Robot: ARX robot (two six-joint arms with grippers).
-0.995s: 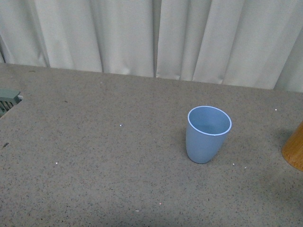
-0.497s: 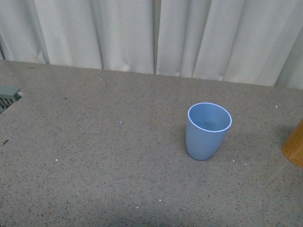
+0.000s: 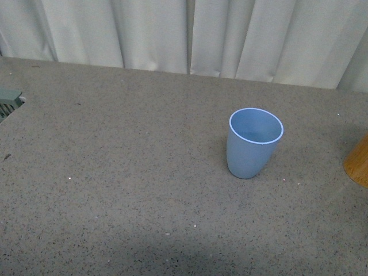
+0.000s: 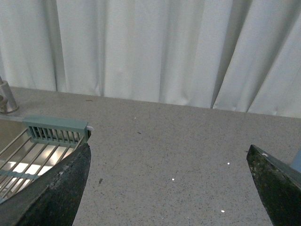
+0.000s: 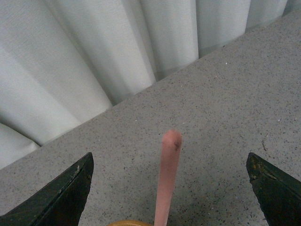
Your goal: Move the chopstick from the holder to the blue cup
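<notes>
The blue cup [image 3: 254, 142] stands upright and empty on the speckled grey counter [image 3: 126, 149], right of centre in the front view. A sliver of it shows at the edge of the left wrist view [image 4: 297, 162]. The orange-brown wooden holder [image 3: 357, 161] sits at the right edge. In the right wrist view a salmon-pink chopstick [image 5: 167, 181] stands up out of the holder's rim [image 5: 127, 223], between the wide-open fingers of my right gripper [image 5: 170, 186], touching neither. My left gripper [image 4: 170, 181] is open and empty above bare counter. Neither arm shows in the front view.
White curtains [image 3: 190, 34] hang behind the counter. A grey-green drying rack [image 4: 55, 130] over a sink with wire grid sits at the far left, also at the front view's left edge [image 3: 9, 102]. A metal tap base [image 4: 6, 98] stands beside it.
The front view has tilted: the cup, holder and counter edge sit higher in the picture than a second ago. The cup itself has not moved on the counter.
</notes>
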